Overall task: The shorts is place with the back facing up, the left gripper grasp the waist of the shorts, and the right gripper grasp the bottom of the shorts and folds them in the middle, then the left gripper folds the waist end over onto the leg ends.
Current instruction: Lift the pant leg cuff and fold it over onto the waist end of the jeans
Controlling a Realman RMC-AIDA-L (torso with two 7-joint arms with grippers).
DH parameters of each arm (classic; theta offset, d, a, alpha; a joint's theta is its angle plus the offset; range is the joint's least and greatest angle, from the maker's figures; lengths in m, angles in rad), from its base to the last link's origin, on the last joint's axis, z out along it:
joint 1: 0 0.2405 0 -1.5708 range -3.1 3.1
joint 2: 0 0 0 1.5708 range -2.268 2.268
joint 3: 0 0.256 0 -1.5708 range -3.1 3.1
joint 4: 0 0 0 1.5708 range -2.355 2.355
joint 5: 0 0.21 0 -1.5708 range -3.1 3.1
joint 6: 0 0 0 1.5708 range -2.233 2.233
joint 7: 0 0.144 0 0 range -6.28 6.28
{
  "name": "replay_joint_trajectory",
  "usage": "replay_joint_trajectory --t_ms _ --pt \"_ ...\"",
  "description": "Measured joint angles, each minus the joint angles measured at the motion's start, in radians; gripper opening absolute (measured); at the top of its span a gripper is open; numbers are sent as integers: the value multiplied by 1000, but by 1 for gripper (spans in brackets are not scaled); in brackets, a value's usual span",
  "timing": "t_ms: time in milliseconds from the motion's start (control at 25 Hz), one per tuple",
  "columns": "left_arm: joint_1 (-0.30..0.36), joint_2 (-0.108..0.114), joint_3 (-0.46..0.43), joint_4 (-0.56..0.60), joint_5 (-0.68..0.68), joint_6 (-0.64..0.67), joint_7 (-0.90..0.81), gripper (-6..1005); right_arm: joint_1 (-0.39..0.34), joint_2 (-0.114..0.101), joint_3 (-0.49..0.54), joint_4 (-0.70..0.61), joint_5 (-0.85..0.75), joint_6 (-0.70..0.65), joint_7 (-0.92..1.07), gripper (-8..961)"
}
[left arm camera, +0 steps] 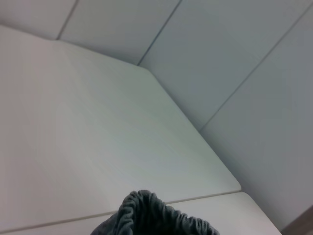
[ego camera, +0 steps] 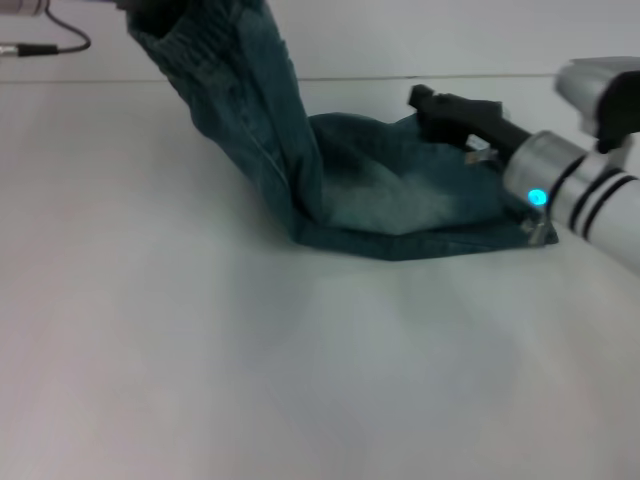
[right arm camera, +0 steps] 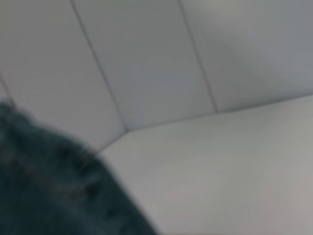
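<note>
Lifting the shorts (ego camera: 300, 150) by the waist (ego camera: 185, 40) at the upper left of the frame.
Left gripper (ego camera: 160, 12) clenches the ruffled band; leg ends (ego camera: 420, 240) lie on the white table (ego camera: 250, 380) at centre right, where the right gripper (ego camera: 425, 98) is, its grip unclear.

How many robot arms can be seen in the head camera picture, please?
2. The left tool is at the top left edge, lifting the waist of the shorts. The right tool reaches from the right side over the shorts lying on the table.
</note>
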Motion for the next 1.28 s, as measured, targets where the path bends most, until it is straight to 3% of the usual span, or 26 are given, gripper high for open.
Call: replay_joint_trajectory --t_ms 160,440,640,840,960,1280 --pt "-26 8 27 -2 -1 -4 -10 98 86 5 0 96 13 49 -61 2" --pt "-65 27 47 0 -2 -4 -20 97 235 10 18 237 -12 127 -60 -1" --pt "-78 39 49 2 -1 -3 -21 91 302 10 210 309 -244 158 -64 8" --pt "-80 41 50 2 5 -3 -17 86 313 10 489 347 -563 202 -64 18" --pt "-76 41 51 -2 5 -6 -12 83 314 10 598 371 -707 225 -64 23" --pt "-69 33 51 -5 5 -14 -7 75 304 9 691 393 -839 279 -65 38"
